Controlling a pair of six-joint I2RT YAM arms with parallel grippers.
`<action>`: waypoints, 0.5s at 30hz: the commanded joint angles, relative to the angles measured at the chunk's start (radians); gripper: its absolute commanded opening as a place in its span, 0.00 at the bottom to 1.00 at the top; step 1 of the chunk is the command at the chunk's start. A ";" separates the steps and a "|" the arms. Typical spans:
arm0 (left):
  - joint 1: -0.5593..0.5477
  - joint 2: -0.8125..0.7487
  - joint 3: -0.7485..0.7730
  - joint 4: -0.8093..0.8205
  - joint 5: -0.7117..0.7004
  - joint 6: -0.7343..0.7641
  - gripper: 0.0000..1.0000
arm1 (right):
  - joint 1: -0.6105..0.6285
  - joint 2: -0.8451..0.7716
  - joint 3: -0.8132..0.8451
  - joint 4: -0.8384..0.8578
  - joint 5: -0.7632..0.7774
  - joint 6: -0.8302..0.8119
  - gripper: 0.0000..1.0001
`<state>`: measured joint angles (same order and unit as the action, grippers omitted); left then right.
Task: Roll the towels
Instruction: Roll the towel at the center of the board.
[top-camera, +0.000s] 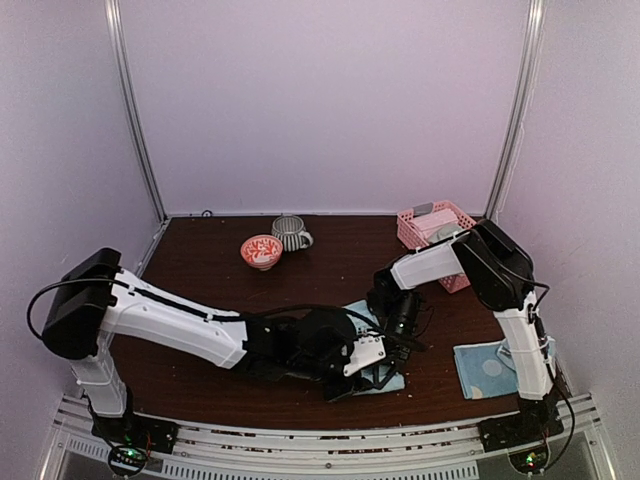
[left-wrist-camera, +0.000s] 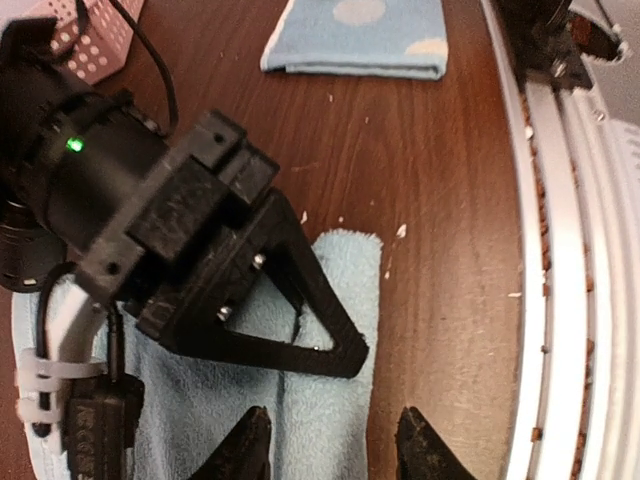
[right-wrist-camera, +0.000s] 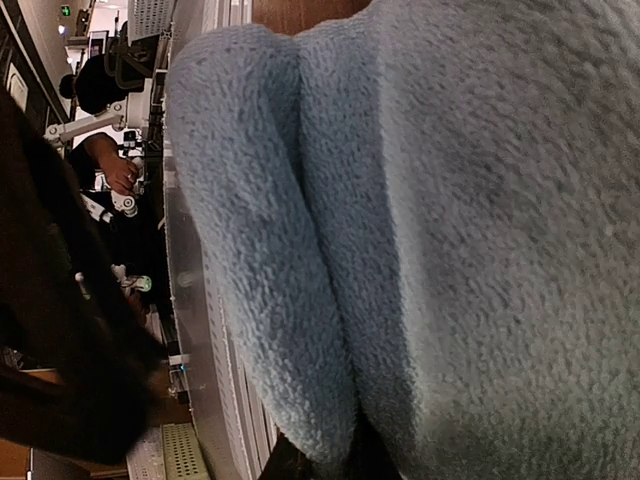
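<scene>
A plain light blue towel (top-camera: 392, 381) lies near the front middle of the table, partly under both grippers. In the left wrist view this towel (left-wrist-camera: 310, 400) is flat, with a fold line running along it. My left gripper (left-wrist-camera: 335, 455) hangs open just above its right edge, one finger over the cloth and the other over bare wood. My right gripper (right-wrist-camera: 325, 465) is shut on a fold of the towel (right-wrist-camera: 450, 220), whose bunched pile fills its view. A folded blue towel with pale dots (top-camera: 490, 370) lies by the right arm's base.
A pink lattice basket (top-camera: 435, 228) holding folded cloth stands at the back right. A red patterned bowl (top-camera: 262, 251) and a grey striped mug (top-camera: 291, 233) sit at the back centre. The metal front rail (left-wrist-camera: 560, 300) runs close beside the towel.
</scene>
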<state>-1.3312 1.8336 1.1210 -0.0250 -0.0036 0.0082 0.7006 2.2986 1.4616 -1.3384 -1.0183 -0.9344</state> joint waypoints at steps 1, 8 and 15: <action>0.003 0.090 0.063 -0.110 -0.088 0.072 0.44 | 0.005 0.006 -0.030 0.092 0.180 0.062 0.01; 0.003 0.154 0.078 -0.150 -0.018 0.081 0.40 | 0.005 -0.001 -0.017 0.103 0.190 0.090 0.01; 0.003 0.183 0.083 -0.150 0.035 0.064 0.04 | 0.005 -0.045 0.005 0.111 0.171 0.101 0.06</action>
<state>-1.3289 1.9823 1.1870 -0.1596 -0.0326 0.0765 0.7048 2.2772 1.4620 -1.3266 -0.9756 -0.8490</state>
